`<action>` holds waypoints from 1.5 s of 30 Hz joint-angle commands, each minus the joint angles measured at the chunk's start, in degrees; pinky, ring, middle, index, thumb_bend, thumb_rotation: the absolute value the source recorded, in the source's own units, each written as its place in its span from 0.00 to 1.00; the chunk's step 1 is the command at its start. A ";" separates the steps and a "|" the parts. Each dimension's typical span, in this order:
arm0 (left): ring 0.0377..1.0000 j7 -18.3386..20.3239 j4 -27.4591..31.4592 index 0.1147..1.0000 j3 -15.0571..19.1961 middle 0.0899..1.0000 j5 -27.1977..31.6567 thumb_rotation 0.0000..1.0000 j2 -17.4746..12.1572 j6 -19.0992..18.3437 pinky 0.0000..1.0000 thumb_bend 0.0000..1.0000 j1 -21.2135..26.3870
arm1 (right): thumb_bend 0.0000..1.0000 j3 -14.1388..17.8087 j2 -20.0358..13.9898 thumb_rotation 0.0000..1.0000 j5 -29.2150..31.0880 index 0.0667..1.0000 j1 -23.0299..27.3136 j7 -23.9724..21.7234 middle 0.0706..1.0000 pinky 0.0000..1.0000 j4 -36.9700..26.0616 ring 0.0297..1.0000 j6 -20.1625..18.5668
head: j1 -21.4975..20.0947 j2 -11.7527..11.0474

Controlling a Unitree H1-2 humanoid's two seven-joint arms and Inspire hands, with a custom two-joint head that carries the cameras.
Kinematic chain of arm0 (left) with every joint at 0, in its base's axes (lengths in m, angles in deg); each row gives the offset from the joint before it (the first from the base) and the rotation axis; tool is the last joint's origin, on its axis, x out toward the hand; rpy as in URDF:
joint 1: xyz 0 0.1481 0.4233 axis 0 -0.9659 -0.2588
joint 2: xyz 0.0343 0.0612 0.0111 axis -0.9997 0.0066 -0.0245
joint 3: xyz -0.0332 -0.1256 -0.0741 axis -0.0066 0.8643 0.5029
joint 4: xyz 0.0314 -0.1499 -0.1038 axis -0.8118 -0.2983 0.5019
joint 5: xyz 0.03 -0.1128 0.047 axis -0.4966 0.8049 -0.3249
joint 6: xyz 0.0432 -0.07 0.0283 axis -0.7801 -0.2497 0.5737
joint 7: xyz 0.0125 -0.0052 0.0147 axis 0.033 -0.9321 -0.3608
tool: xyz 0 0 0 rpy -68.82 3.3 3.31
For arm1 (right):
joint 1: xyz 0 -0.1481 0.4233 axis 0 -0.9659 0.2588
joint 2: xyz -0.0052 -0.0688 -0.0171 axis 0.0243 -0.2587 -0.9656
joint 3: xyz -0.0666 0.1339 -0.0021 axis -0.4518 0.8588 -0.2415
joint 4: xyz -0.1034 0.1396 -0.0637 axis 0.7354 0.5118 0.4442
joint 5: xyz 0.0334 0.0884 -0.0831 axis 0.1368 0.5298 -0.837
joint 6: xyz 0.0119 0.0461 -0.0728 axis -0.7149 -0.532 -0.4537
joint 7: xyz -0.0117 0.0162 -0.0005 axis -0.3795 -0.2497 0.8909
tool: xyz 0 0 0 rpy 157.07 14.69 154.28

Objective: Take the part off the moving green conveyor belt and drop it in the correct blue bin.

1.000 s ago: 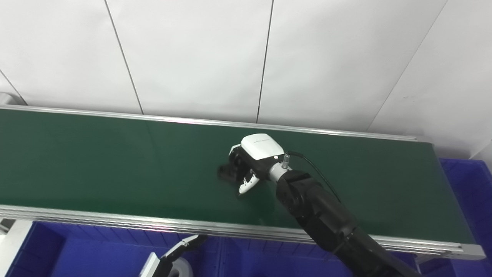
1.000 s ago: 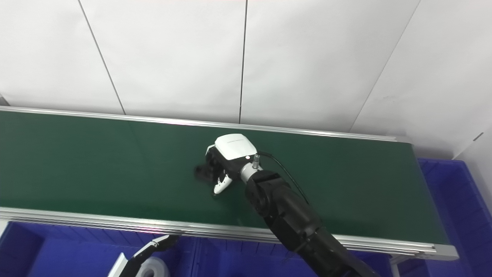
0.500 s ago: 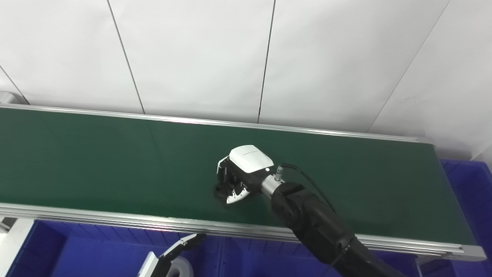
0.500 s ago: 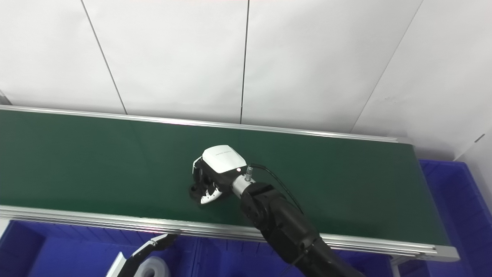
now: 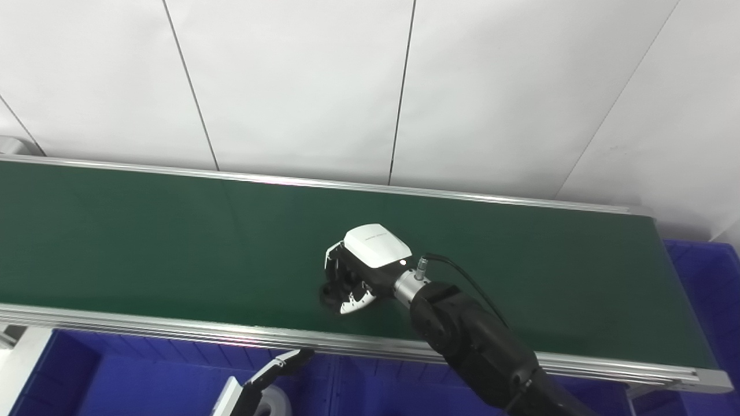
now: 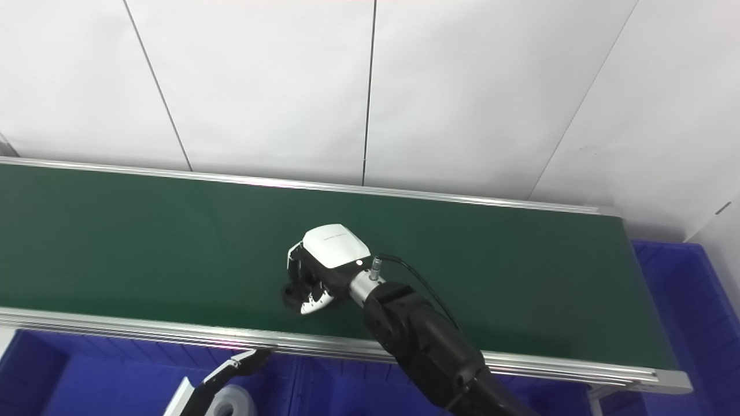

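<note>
- Clearly the right hand (image 5: 359, 276) is down on the green conveyor belt (image 5: 144, 242), near its front rail and about midway along, with its fingers (image 5: 354, 299) curled around a small dark part (image 5: 328, 293).
- From where I stand it looks clenched on that part, though the palm covers most of it, so I cannot say how secure the hold is.
- Judging by its size, the part seems light and rigid, probably plastic or metal; a wrap across its body, low to the belt, looks best.
- Its shape is mostly hidden, dark against dark green.
- Only a finger and part of the white back of the left hand (image 5: 272, 372) show at the bottom edge, over a blue bin (image 5: 115, 375); I cannot tell how it is set.
- Another blue bin (image 5: 705, 289) sits past the belt's right end, cut off.
</note>
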 commanded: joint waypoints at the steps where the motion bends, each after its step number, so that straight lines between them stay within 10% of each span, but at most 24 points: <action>1: 0.77 -1.10 1.16 0.78 0.19 0.79 -1.21 0.77 -0.67 1.56 0.74 0.74 0.43 | 0.52 1.75 0.29 0.00 0.44 0.49 0.77 -1.31 0.47 0.40 -5.41 0.39 -0.62 | -0.03 0.14; 14: 0.76 -2.40 1.70 0.78 -0.65 0.78 -2.01 0.77 -1.12 1.56 0.73 0.72 0.55 | 0.51 9.90 -0.21 0.00 -0.16 0.49 -3.49 -10.59 0.46 0.41 -26.11 0.39 -8.24 | -0.25 1.10; 31: 0.76 -2.77 4.06 0.77 1.80 0.77 -3.57 0.83 -1.98 1.56 0.75 0.76 -1.49 | 0.51 13.56 -2.22 0.00 -0.11 0.53 -25.44 -8.81 0.43 0.31 -42.21 0.35 -5.19 | -1.65 4.48; 45: 0.77 10.71 8.76 0.77 12.32 0.78 4.52 0.75 -0.79 1.56 0.75 0.74 -5.58 | 0.51 13.60 -1.20 0.00 -0.67 0.52 -44.87 -1.74 0.46 0.34 -41.38 0.36 -3.43 | -2.91 8.07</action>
